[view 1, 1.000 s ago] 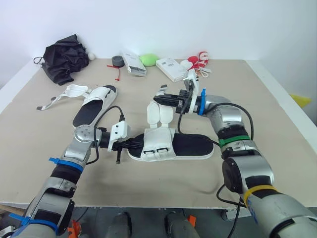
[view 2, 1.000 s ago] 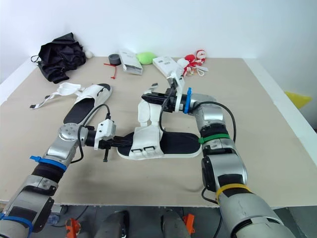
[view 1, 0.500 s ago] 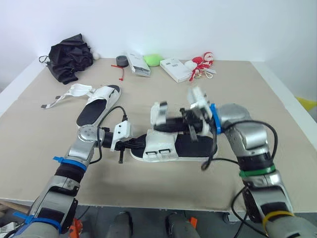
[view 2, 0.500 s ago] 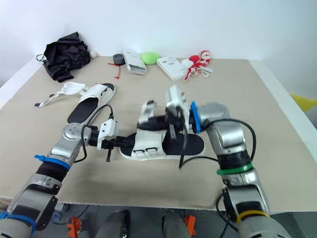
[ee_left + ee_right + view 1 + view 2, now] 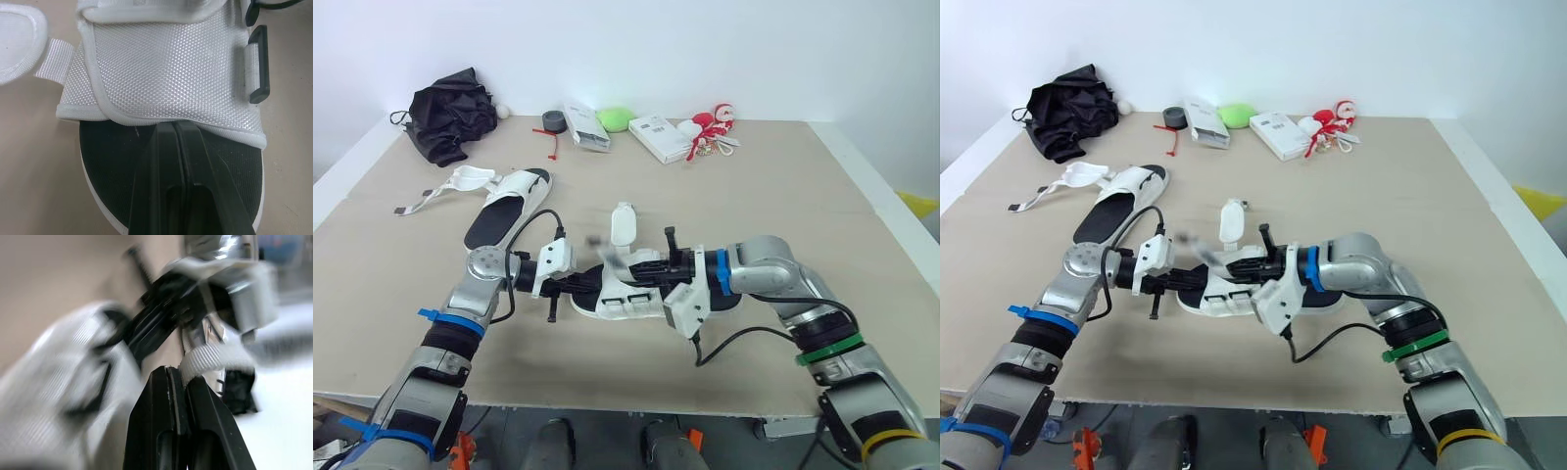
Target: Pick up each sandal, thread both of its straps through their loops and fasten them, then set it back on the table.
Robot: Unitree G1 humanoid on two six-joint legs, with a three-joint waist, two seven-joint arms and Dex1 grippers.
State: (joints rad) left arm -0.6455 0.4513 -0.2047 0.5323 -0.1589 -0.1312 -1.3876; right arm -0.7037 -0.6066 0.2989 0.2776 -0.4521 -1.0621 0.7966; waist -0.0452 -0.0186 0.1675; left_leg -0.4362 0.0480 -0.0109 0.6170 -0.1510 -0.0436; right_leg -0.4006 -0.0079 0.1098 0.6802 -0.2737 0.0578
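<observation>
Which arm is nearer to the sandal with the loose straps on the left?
Left. The left arm lies close in front of the loose sandal; the right arm is beyond the held sandal.

- You are looking at what seems to be a robotics test lab rather than a home or shop.
- A plain white wall (image 5: 705, 49) runs behind the work area.
- The table (image 5: 822, 196) is a flat beige board with a pale rim.
- Along its far edge sit unrelated odds and ends: a crumpled black cloth (image 5: 450, 113), a grey tape roll (image 5: 551, 119), white boxes (image 5: 663, 137), a green lump (image 5: 615, 118), and a red and white toy (image 5: 713, 125).
- A white sandal (image 5: 504, 211) lies on the left of the table with its straps loose.
</observation>
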